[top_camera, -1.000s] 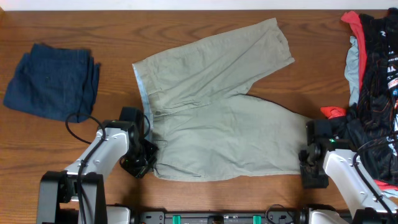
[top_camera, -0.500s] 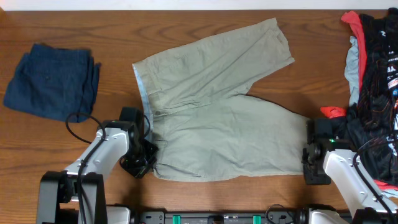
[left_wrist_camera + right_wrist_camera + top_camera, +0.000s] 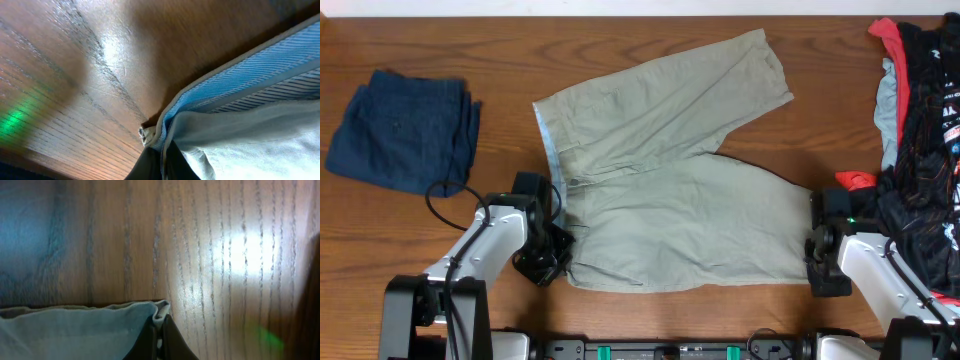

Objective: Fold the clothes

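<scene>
The wooden tabletop carries everything, and most of the work is not yet done.

The khaki shorts are the largest item and lie spread flat in the middle. The waistband faces the left side and the 2 legs splay toward the right. No fold has been made in them: both legs lie open in a single layer.

At the right edge sits a heap of red, black and pale-blue garments, bunched and unsorted. By the look of it, these wait their turn.

At the left, well apart from the shorts, the dark blue denim garment lies in a compact, roughly squared bundle. I judge that 1 piece to be finished.

The left claw sits at the near corner of the waistband. Its wrist camera shows the fingers clenched on that corner, with the pale blue striped lining exposed above them.

The right claw sits at the near leg's hem corner. Its wrist camera shows the fingers pinched together on the folded edge of khaki cloth.

So both near corners are gripped and the cloth rests flat on the wood. The likely step is the first fold of the shorts, carrying the near edge up and over. After that come further folds, then the heap at the right.
</scene>
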